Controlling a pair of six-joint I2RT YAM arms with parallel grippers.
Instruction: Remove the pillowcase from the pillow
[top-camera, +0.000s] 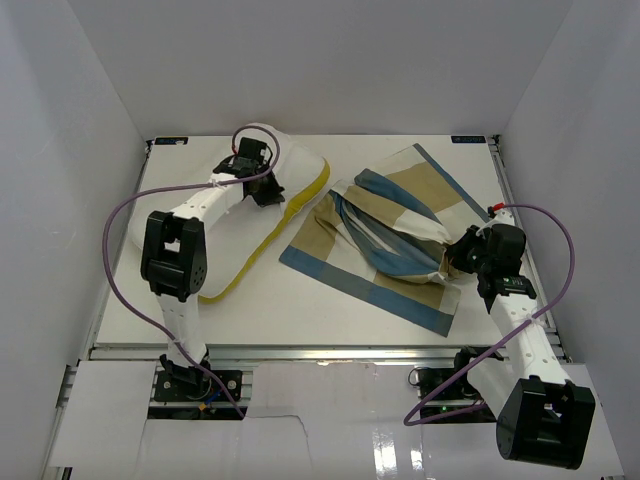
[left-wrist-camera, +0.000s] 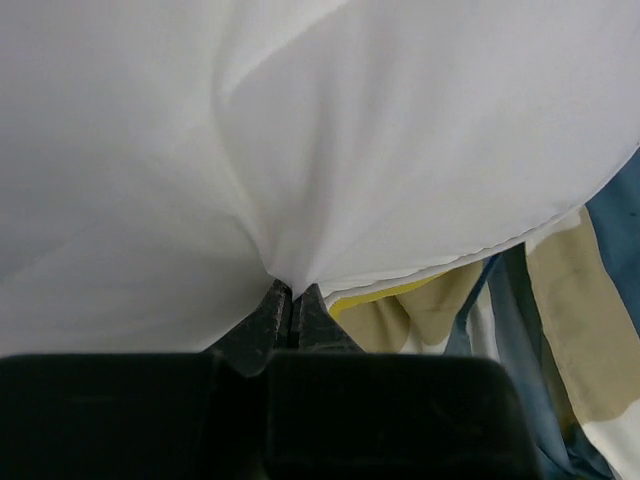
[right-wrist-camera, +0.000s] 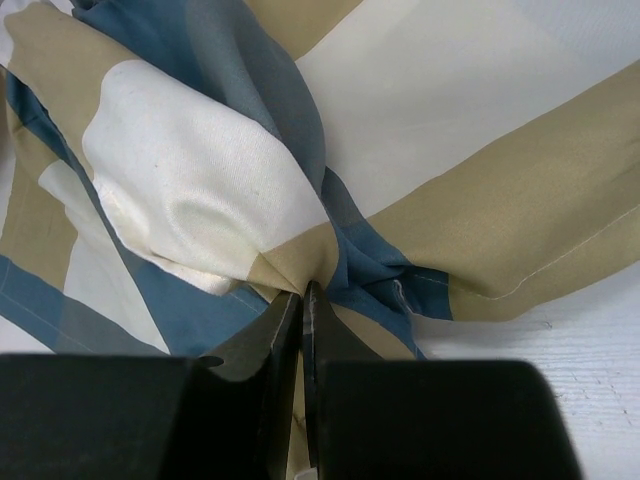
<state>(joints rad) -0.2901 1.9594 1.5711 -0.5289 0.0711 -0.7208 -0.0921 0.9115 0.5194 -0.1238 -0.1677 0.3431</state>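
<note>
The white pillow (top-camera: 262, 215) with yellow piping lies at the back left of the table, out of its cover. My left gripper (top-camera: 262, 190) is shut on a pinch of the pillow (left-wrist-camera: 330, 130) fabric, which puckers at the jaw tips (left-wrist-camera: 291, 290). The checked tan, blue and cream pillowcase (top-camera: 385, 235) lies crumpled and partly spread to the pillow's right, its near left corner just beside the piping. My right gripper (top-camera: 455, 262) is shut on a gathered fold of the pillowcase (right-wrist-camera: 250, 170) at its right end, cloth bunching at the tips (right-wrist-camera: 302, 290).
White enclosure walls stand close on the left, right and back of the table (top-camera: 330, 310). Purple cables loop from both arms, one by the left wall (top-camera: 115, 250), one by the right (top-camera: 565, 260). The metal rail (top-camera: 320, 352) runs along the near edge.
</note>
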